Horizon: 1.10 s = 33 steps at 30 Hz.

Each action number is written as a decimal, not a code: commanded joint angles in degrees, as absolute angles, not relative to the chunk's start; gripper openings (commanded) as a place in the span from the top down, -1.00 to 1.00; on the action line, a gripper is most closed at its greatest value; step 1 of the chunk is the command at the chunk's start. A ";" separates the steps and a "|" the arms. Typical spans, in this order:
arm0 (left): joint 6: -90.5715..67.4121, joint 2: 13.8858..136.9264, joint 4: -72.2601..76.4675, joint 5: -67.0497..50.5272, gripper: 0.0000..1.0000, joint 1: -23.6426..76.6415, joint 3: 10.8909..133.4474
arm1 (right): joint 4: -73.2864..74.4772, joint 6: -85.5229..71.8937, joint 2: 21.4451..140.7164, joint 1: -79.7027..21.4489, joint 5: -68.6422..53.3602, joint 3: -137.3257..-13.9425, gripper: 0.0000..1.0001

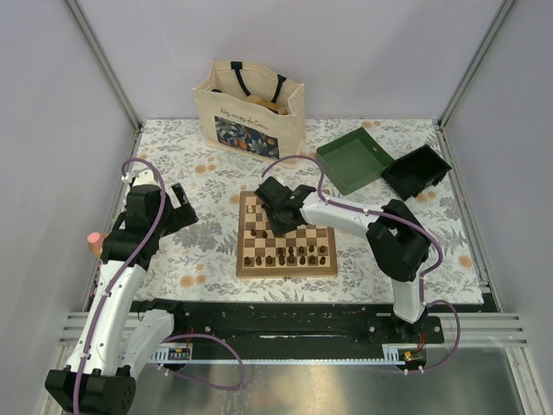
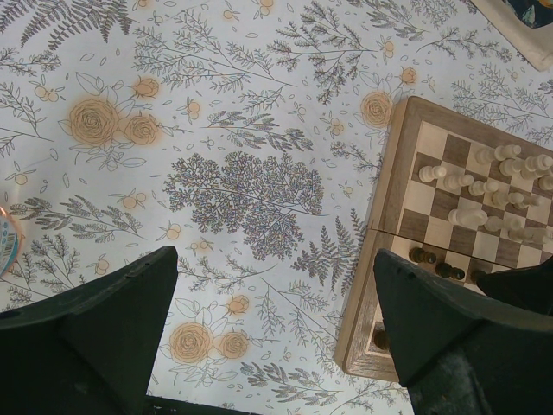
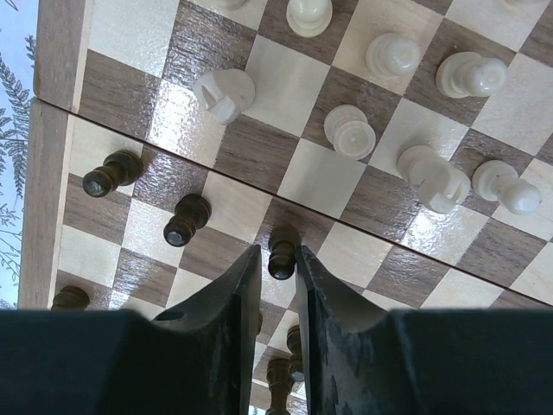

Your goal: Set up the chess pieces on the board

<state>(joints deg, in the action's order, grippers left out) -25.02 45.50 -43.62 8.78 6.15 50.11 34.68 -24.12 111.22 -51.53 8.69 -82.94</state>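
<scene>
So the board [image 1: 285,273] sits roughly mid-table on the floral cloth [image 1: 199,156], and all the chess pieces [image 1: 289,256] I can make out are on it. The right gripper [image 3: 278,255] is down low over the board's left part with its jaws pulled in narrow, one finger on each side of a dark pawn [image 3: 282,259] near the board's middle seam. Honestly can't tell if the fingers are actually pinching it or just flanking it really close. Two more dark pawns [image 3: 184,220] stand to its left, and a loose scatter of pale pieces [image 3: 350,130] sits on the far half, all of them standing upright. The left gripper [image 2: 275,258] hangs above bare cloth just off the board's left edge, jaws spread wide, nothing between them. At the back there's a tote bag [image 1: 251,108], plus a green box [image 1: 354,160] with a black box [image 1: 416,171] beside it.
</scene>
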 commanded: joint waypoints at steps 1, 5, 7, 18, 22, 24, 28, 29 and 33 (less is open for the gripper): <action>-24.43 45.18 -41.31 8.00 -0.98 5.80 50.10 | 33.93 -23.47 111.36 -51.06 8.09 -85.34 0.40; -24.35 45.18 -41.31 8.00 -0.98 5.71 50.10 | 33.93 -23.29 111.18 -51.06 8.26 -85.25 0.45; -24.43 45.18 -41.31 8.00 -0.98 5.80 50.01 | 34.01 -23.20 110.92 -50.98 8.35 -85.17 0.48; -24.43 45.17 -41.31 8.00 -0.98 5.71 50.10 | 33.75 -23.20 107.23 -51.85 6.94 -83.76 0.60; -24.43 45.18 -41.31 7.91 -0.98 5.63 50.01 | 33.57 -23.90 106.35 -52.99 6.33 -83.32 0.60; -24.35 45.18 -41.31 7.91 -0.98 5.62 50.01 | 33.49 -24.26 106.26 -53.61 6.15 -83.14 0.60; -24.43 45.18 -41.31 7.82 -0.98 5.62 50.01 | 33.49 -24.69 106.17 -54.67 5.80 -82.62 0.60; -24.35 45.18 -41.40 7.82 -0.98 5.62 50.01 | 33.49 -24.87 106.17 -54.84 5.71 -82.44 0.60; -24.43 45.09 -41.31 7.74 -0.98 5.62 50.01 | 33.40 -25.40 106.35 -55.72 5.28 -81.74 0.60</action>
<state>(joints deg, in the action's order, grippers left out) -25.02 45.50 -43.59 8.78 5.98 50.11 34.20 -24.32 109.01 -54.63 6.31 -82.24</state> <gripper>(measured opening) 0.988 0.226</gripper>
